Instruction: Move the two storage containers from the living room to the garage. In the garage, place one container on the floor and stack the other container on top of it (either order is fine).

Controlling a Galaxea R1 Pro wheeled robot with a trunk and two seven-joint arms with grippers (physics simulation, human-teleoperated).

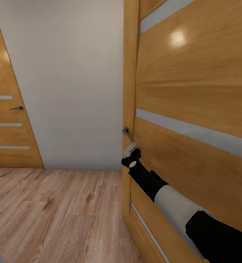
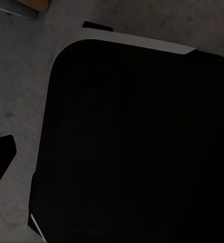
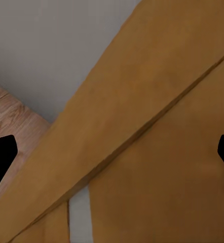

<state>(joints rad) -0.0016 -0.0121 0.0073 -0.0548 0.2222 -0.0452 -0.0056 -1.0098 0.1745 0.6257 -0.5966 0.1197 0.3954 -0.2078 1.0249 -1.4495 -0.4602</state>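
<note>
Wood-plank flooring (image 1: 62, 212) meets two wooden doors (image 1: 194, 109); right hand (image 1: 130, 155), fingers spread, nears one handle (image 1: 127, 134).

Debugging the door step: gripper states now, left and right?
Left gripper: cannot be told; one dark fingertip shows beside a black rounded body.
Right gripper: at the metal lever handle of the light wooden door; fingers spread, open, holding nothing.

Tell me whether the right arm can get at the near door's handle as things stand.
Probably yes: the right gripper sits just below the door handle on the near door, with nothing between them.
</note>
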